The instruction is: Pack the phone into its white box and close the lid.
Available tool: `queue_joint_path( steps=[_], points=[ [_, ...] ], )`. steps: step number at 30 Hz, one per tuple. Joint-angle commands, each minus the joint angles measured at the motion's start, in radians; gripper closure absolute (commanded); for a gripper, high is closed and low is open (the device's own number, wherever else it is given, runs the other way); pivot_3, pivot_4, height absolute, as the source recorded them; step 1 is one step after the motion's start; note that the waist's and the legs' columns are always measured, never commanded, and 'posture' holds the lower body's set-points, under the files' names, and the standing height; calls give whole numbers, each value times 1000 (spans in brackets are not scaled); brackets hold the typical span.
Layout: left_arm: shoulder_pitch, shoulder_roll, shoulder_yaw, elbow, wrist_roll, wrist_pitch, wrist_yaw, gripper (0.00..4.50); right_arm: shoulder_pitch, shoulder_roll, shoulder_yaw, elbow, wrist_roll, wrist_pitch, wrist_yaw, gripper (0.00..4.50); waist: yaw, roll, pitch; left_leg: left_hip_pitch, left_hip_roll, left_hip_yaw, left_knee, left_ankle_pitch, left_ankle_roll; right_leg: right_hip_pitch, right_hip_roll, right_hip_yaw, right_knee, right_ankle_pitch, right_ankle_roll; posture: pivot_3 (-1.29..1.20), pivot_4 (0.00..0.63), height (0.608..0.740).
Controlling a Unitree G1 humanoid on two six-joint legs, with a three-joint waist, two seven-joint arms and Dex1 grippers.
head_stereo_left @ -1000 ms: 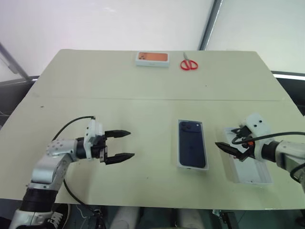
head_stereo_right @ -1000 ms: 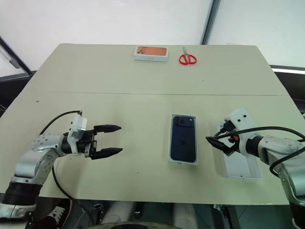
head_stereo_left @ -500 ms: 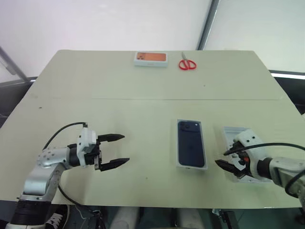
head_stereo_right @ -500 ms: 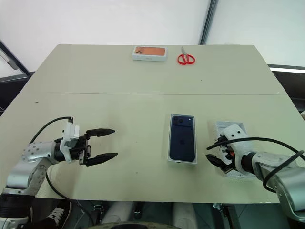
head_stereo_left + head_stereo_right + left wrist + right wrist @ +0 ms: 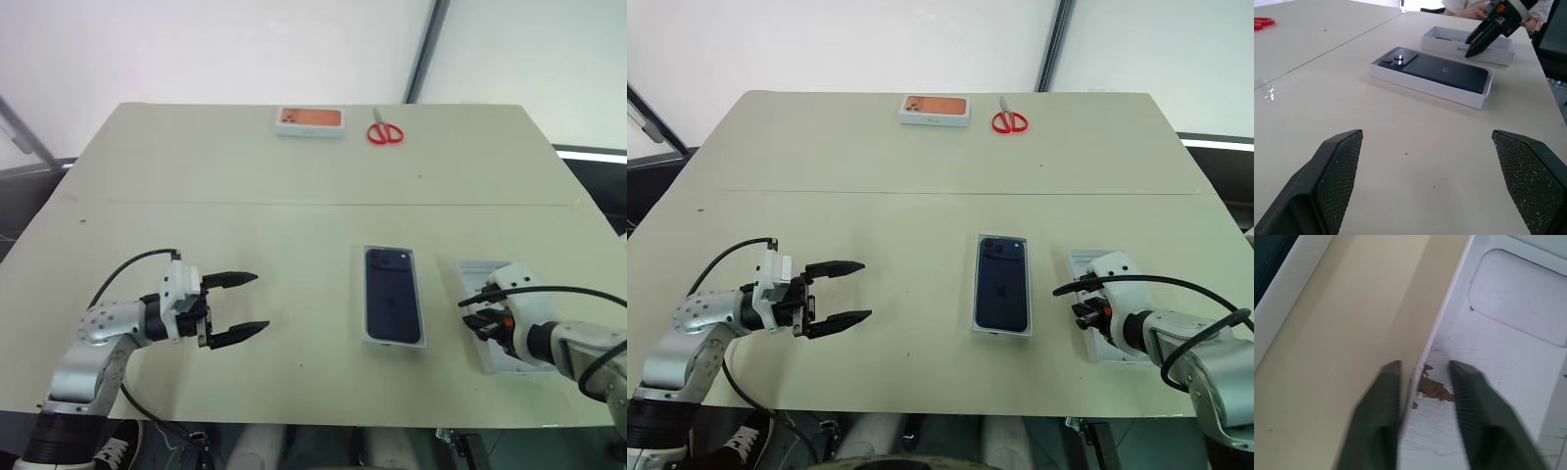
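Navy phone [image 5: 393, 295], camera cluster up

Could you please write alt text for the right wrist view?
The right claw straddles a thin side wall of the lid, one finger on the beige table side and one inside over the white moulded interior. A small brown torn patch sits near the inner finger.

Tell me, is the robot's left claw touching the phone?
Apart. The left eye view shows a wide stretch of bare table between the open left gripper and the phone.
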Motion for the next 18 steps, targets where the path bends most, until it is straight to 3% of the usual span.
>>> queue_joint_path(
  steps=[1, 13, 18],
  points=[
    [-4, 0, -2, -30, -13, -5, 4, 0, -17, 21, -13, -27, 12, 54, -10, 4327, 0, 0, 0, 0, 0, 0, 0, 0, 0, 0, 0, 0, 0, 0, 0, 0, 150, 740],
    [-12, -7, -12, -31, -11, 4, 17, 0, -95, 111, -26, -25, 1, 141, -65, 4423, -23, 0, 0, 0, 0, 0, 0, 0, 0, 0, 0, 0, 0, 0, 0, 0, 150, 740],
    [-23, -9, -7, -30, -28, 47, 46, 0, -229, 202, -108, -2, 37, 141, -69, 4423, -33, 1, 1, 0, 0, 0, -1, 0, 0, 0, 0, 1, 1, 2, 2, 0, 150, 740]
  ],
)
